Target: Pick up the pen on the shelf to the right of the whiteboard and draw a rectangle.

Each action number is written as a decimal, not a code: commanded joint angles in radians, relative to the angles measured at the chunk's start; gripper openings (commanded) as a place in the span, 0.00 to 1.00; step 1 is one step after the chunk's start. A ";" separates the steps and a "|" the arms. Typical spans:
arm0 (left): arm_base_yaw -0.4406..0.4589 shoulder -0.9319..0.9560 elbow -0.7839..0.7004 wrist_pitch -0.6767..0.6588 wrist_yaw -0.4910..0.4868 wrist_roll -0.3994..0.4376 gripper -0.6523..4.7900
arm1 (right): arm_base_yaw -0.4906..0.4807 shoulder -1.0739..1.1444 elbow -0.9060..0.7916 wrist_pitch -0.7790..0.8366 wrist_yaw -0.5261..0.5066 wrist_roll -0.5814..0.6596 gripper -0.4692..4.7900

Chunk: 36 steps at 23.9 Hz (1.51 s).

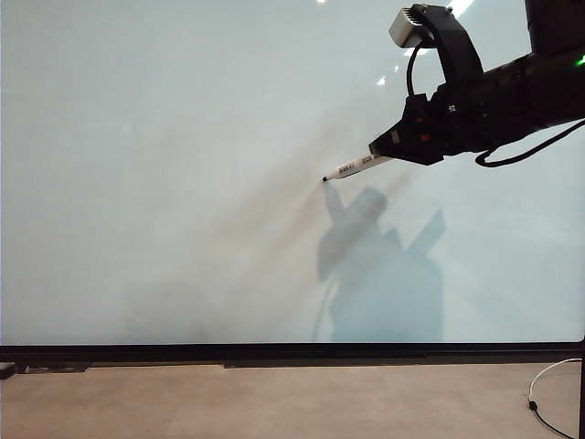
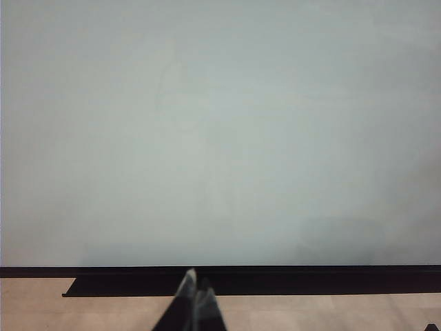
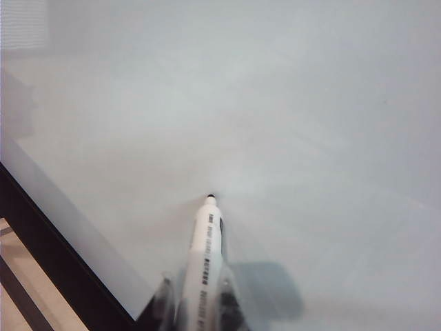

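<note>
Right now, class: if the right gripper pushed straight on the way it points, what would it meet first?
The right gripper holds the slim white pen; its dark tip would meet the glossy pale whiteboard, which it seems nearly to touch.

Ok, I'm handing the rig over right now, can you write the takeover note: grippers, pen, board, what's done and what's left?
Right gripper: shut on the pen, up at the board's upper right in the exterior view.
Pen tip is at or very near the whiteboard; contact can't be confirmed.
Left gripper: fingertips together, holding nothing, low in front of the board's black lower frame.
Done: pen picked up and brought to the board.
Left: the whole rectangle; no ink line shows on the board in any view.
</note>
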 commanded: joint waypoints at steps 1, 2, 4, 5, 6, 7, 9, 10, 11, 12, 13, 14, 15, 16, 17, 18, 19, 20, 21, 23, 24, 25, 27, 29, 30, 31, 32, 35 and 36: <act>0.000 0.000 0.003 0.006 0.000 0.004 0.11 | 0.001 -0.002 0.007 0.016 0.011 -0.018 0.08; 0.000 0.000 0.003 0.006 0.000 0.004 0.11 | 0.001 -0.002 0.007 0.016 0.011 -0.018 0.08; 0.000 0.000 0.003 0.006 0.000 0.004 0.11 | 0.001 -0.002 0.007 0.016 0.011 -0.018 0.08; 0.000 0.000 0.003 0.006 0.000 0.004 0.11 | 0.001 -0.003 0.007 0.017 0.010 -0.019 0.08; 0.000 0.000 0.003 0.006 0.000 0.004 0.11 | 0.001 -0.003 0.007 0.017 0.011 -0.021 0.08; 0.000 0.000 0.003 0.006 0.000 0.004 0.11 | 0.001 -0.003 0.007 0.018 0.010 -0.022 0.08; 0.000 0.000 0.003 0.006 0.000 0.004 0.11 | 0.001 -0.005 0.007 0.021 0.010 -0.025 0.08; 0.000 0.000 0.003 0.006 0.000 0.004 0.11 | 0.001 -0.006 0.007 0.022 0.010 -0.027 0.08; 0.000 0.000 0.003 0.006 0.000 0.004 0.11 | 0.001 -0.007 0.007 0.024 0.010 -0.028 0.08; 0.000 0.000 0.003 0.006 0.000 0.004 0.11 | 0.001 -0.009 0.007 0.024 0.010 -0.030 0.08; 0.000 0.000 0.003 0.006 0.000 0.004 0.11 | 0.001 -0.011 0.007 0.022 0.011 -0.035 0.08; 0.000 0.000 0.003 0.006 0.000 0.004 0.11 | 0.001 -0.017 0.007 0.017 0.011 -0.045 0.08; 0.000 0.000 0.003 0.006 0.000 0.004 0.11 | 0.001 -0.019 0.007 0.016 0.011 -0.046 0.08; 0.000 0.000 0.003 0.006 0.000 0.004 0.11 | 0.001 -0.019 0.007 0.016 0.011 -0.048 0.08; 0.000 0.000 0.003 0.006 0.000 0.004 0.11 | 0.001 -0.019 0.007 0.016 0.011 -0.048 0.08; 0.000 0.000 0.003 0.006 0.000 0.004 0.11 | 0.001 -0.019 0.007 0.016 0.011 -0.048 0.08; 0.000 0.000 0.003 0.006 0.000 0.004 0.11 | 0.001 -0.019 0.007 0.016 0.011 -0.048 0.08; 0.000 0.000 0.003 0.006 0.000 0.004 0.11 | 0.001 -0.019 0.007 0.016 0.011 -0.048 0.08; 0.000 0.000 0.003 0.006 0.000 0.004 0.11 | 0.001 -0.019 0.007 0.016 0.011 -0.048 0.08; 0.000 0.000 0.003 0.006 0.000 0.004 0.11 | 0.002 -0.019 0.007 0.017 0.011 -0.048 0.08; 0.000 0.000 0.003 0.006 0.000 0.004 0.11 | 0.002 -0.019 0.007 0.017 0.010 -0.048 0.08; 0.000 0.000 0.003 0.006 0.000 0.004 0.11 | 0.002 -0.021 0.007 0.017 0.009 -0.048 0.08; 0.000 0.000 0.003 0.006 0.000 0.004 0.11 | 0.002 -0.027 0.007 0.017 0.008 -0.048 0.08; 0.000 0.000 0.003 0.006 0.000 0.004 0.11 | 0.002 -0.037 0.007 0.017 0.008 -0.048 0.08; 0.000 0.000 0.003 0.006 0.000 0.004 0.11 | 0.002 -0.040 0.007 0.017 0.008 -0.048 0.08; 0.000 0.000 0.003 0.006 0.000 0.004 0.11 | 0.002 -0.047 0.007 0.017 0.008 -0.051 0.08; 0.000 0.000 0.003 0.006 0.000 0.004 0.11 | 0.002 -0.052 0.007 0.016 0.008 -0.052 0.08; 0.000 0.000 0.003 0.006 0.000 0.004 0.11 | 0.002 -0.057 0.007 0.017 0.008 -0.052 0.08; 0.000 0.000 0.003 0.006 0.000 0.004 0.11 | 0.002 -0.058 0.007 0.017 0.007 -0.052 0.08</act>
